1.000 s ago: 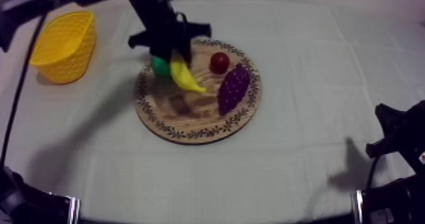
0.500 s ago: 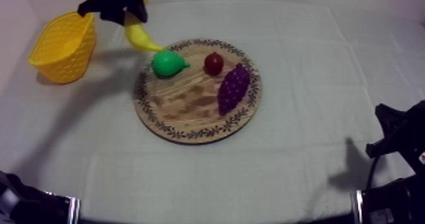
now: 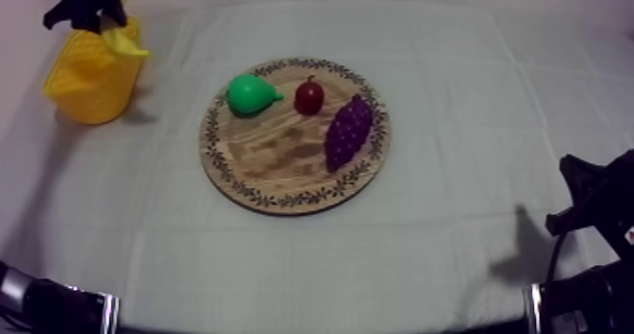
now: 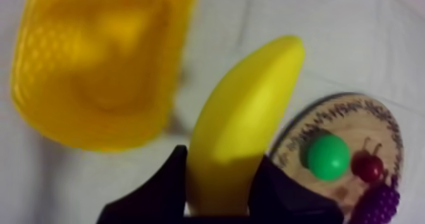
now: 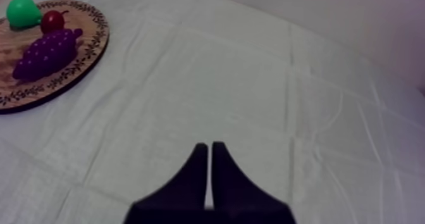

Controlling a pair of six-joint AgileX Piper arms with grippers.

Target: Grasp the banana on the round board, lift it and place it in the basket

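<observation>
My left gripper [image 3: 90, 8] hangs over the yellow basket [image 3: 80, 88] at the far left of the table, shut on the yellow banana [image 3: 123, 43]. In the left wrist view the banana [image 4: 243, 125] sticks out between my two black fingers [image 4: 161, 188], with the basket [image 4: 95, 62] to its left and the wooden board [image 4: 379, 122] to its right. The round wooden board [image 3: 283, 182] in the middle holds a green pear [image 3: 249, 94], a small red fruit [image 3: 308, 97] and purple grapes [image 3: 347, 132]. My right gripper [image 5: 209, 152] rests shut over bare cloth.
The right arm [image 3: 594, 215] sits low at the table's right edge. Open cloth lies between the basket and the board. In the right wrist view the board [image 5: 95, 30] with grapes [image 5: 45, 54], red fruit [image 5: 53, 21] and pear [image 5: 24, 11] lies well away from the fingers.
My left gripper has carried the banana off the board, leftward, to above the basket. The pear now lies uncovered on the board. The right arm has not moved.
</observation>
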